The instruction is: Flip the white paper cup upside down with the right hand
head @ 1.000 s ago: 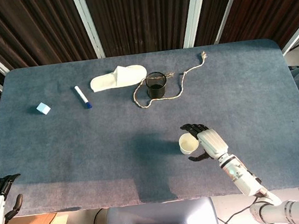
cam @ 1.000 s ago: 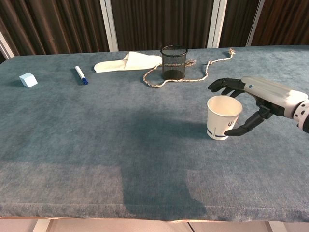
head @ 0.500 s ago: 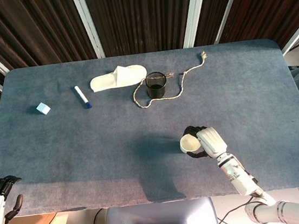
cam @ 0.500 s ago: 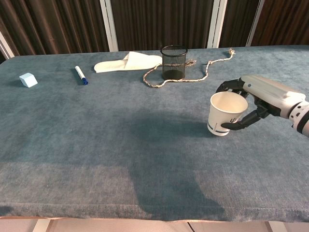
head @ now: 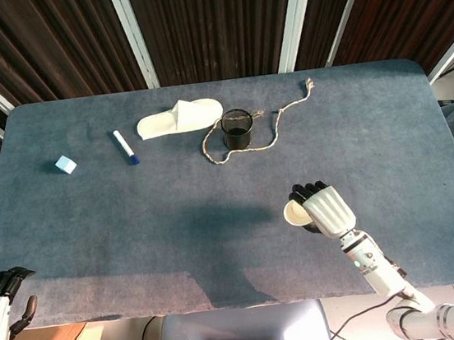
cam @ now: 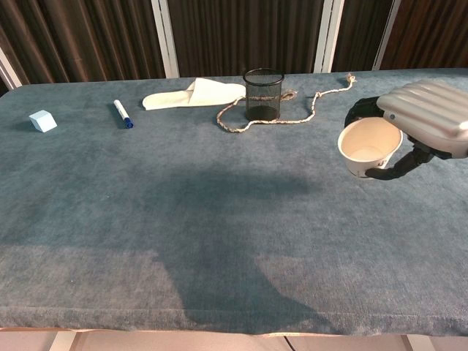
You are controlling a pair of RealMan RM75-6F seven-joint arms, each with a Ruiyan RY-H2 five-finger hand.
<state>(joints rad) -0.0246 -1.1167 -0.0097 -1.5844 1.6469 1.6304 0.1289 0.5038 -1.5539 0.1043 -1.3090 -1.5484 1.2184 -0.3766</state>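
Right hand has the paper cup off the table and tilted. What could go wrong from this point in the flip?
1. The right hand holds the white paper cup between curled fingers and thumb, mouth tipped toward the camera; thin paper could slip or crumple as the wrist keeps rolling.
2. The cup is lifted above the table; released too early, it may land on its side and roll instead of settling rim down.
3. The head view mostly hides the cup under the hand, so the teleoperator may misjudge rim alignment.
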